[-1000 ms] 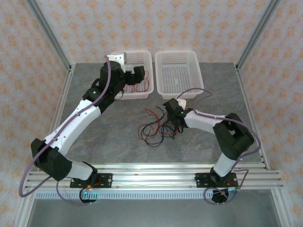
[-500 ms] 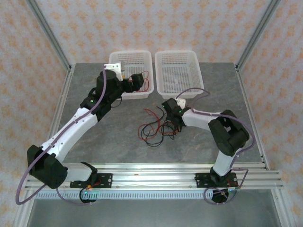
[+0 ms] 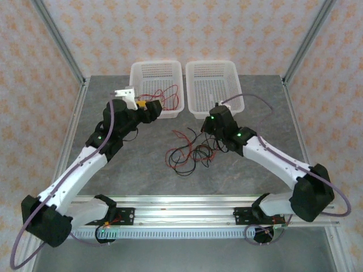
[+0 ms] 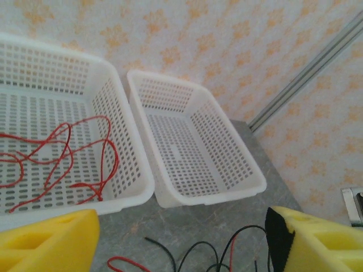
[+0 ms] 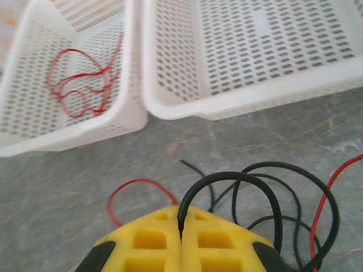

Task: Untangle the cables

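**Black Cable Being Pinched by Right Gripper While Left Gripper Is Held Open**

The right gripper (image 5: pixel 181 222) is being held closed, its yellow fingers (image 5: pixel 147 241) pressed flat against each other. A black cable (image 5: pixel 227 176) is being clamped in the seam between them. It arches up out of the tips and curves back down to the right, over the grey table (image 5: pixel 57 192).

The left gripper (image 4: pixel 181 246) is being held with its jaws wide apart, and nothing is being gripped between its two yellow fingers (image 4: pixel 48 243). In the top view it is being held above the table, just in front of the left white basket (image 3: pixel 156 69).

The tangle of red and black cables (image 3: pixel 190 153) is lying on the table between the two arms, near the front of the baskets, and it is being met at its far right edge by the right gripper. A single red cable (image 5: pixel 79 85) is lying in loose loops inside the left white basket, apart from the tangle. The right white basket (image 3: pixel 211 67) is standing just beside the left one.
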### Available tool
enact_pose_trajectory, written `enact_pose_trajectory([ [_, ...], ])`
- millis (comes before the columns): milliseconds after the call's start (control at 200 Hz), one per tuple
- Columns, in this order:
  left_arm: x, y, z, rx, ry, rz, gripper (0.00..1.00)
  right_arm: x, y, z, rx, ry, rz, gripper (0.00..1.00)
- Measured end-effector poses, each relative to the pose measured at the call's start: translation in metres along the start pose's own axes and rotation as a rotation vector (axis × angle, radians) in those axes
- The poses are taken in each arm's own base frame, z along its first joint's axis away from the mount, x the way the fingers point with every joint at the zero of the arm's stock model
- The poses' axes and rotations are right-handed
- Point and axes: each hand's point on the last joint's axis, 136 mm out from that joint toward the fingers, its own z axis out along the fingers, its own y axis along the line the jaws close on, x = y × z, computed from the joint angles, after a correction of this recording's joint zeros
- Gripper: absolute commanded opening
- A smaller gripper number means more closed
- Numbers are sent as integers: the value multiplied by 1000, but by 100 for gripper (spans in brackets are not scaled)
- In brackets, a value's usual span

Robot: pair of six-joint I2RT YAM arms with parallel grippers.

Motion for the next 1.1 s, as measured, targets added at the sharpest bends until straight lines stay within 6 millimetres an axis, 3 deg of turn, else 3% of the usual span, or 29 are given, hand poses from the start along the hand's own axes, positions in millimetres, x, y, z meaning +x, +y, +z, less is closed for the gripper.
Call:
enact_pose_trajectory([
  [155, 11, -23, -16, 41, -12, 38, 70, -7, 33, -19, -146, 45, -62, 0],
  [330, 61, -33, -12, 61, 87, 86, 66, 0, 61, -36, -287, 124, -250, 0],
  [506, 105, -41, -10, 83, 168, 141, 66, 10, 76, -53, -401, 172, -469, 0],
  [756, 124, -80, -9, 203, 169, 255, 66, 26, 86, -82, -551, 195, -724, 0],
  [856, 132, -76, 3, 178, 162, 289, 63, 26, 93, -90, -603, 191, -779, 0],
  [1101, 169, -42, 43, 31, 188, 356, 58, 27, 103, -104, -685, 174, -824, 0],
])
